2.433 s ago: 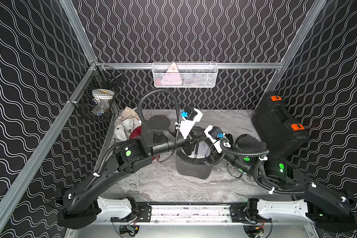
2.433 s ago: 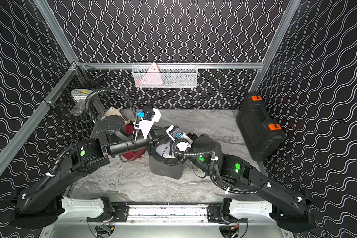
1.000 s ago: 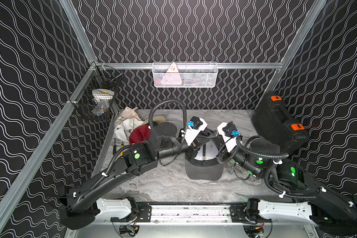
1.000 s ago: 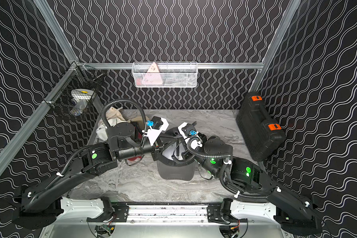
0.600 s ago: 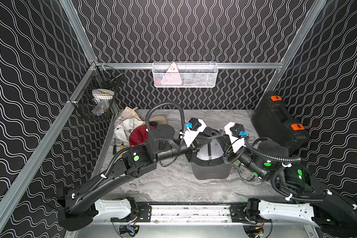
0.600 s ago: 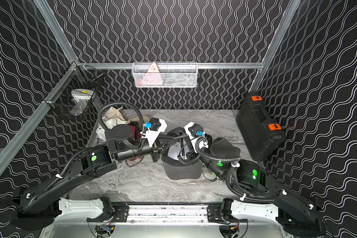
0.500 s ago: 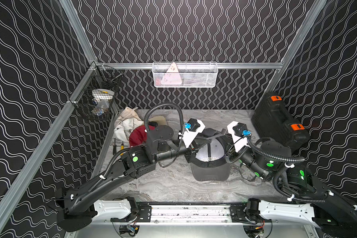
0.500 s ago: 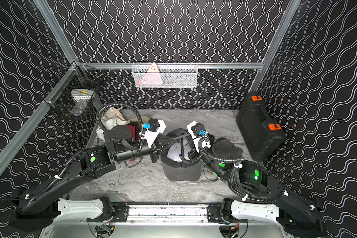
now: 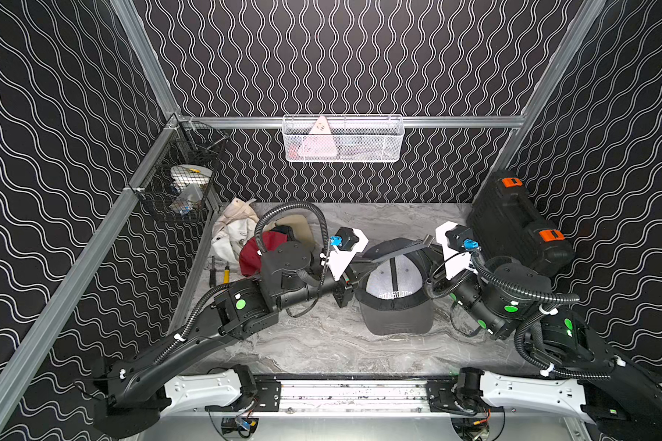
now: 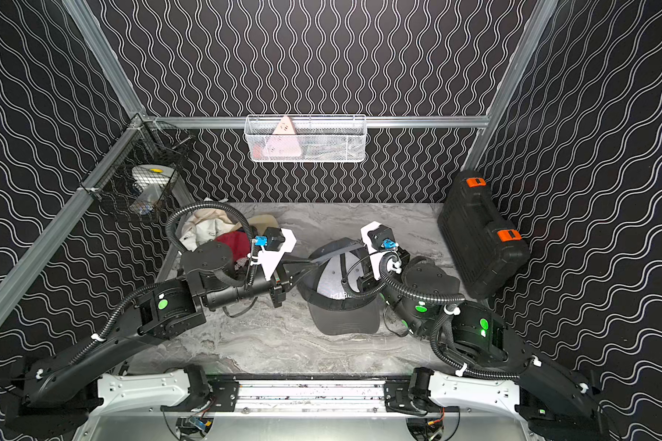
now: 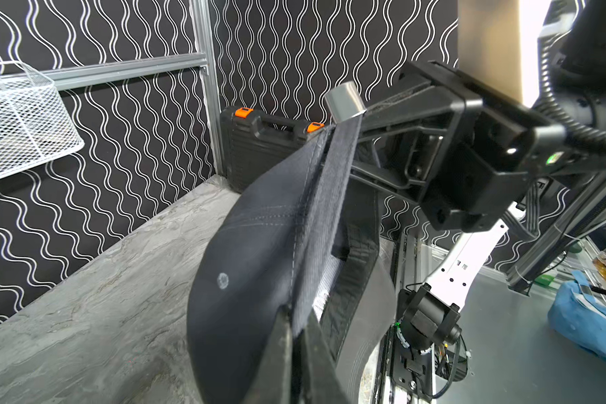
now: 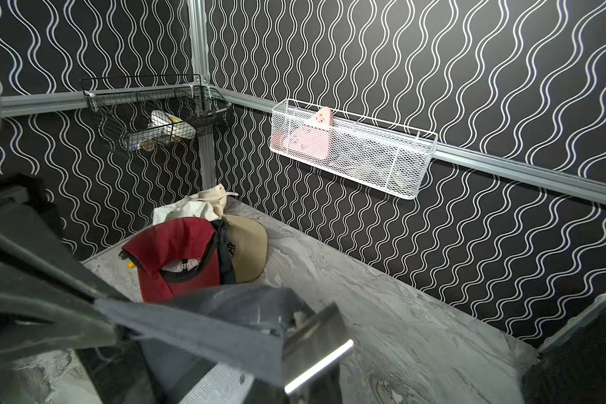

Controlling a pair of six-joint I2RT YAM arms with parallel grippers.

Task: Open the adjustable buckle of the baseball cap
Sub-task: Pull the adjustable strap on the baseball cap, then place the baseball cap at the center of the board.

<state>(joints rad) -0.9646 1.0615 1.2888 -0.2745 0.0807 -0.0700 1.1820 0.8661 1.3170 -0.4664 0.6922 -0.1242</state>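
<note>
Both jaw pairs are clamped on the strap (image 11: 329, 196): the left gripper (image 11: 294, 335) pinches it near where it meets the cap, the right gripper (image 11: 366, 117) pinches it at the metal buckle (image 11: 343, 98). Strung between them, the baseball cap (image 9: 396, 301) hangs brim down over the middle of the table (image 9: 314, 343).

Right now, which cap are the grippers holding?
The grey cap, its back strap stretched between left gripper and right gripper; the red cap and tan cap lie untouched behind.
</note>
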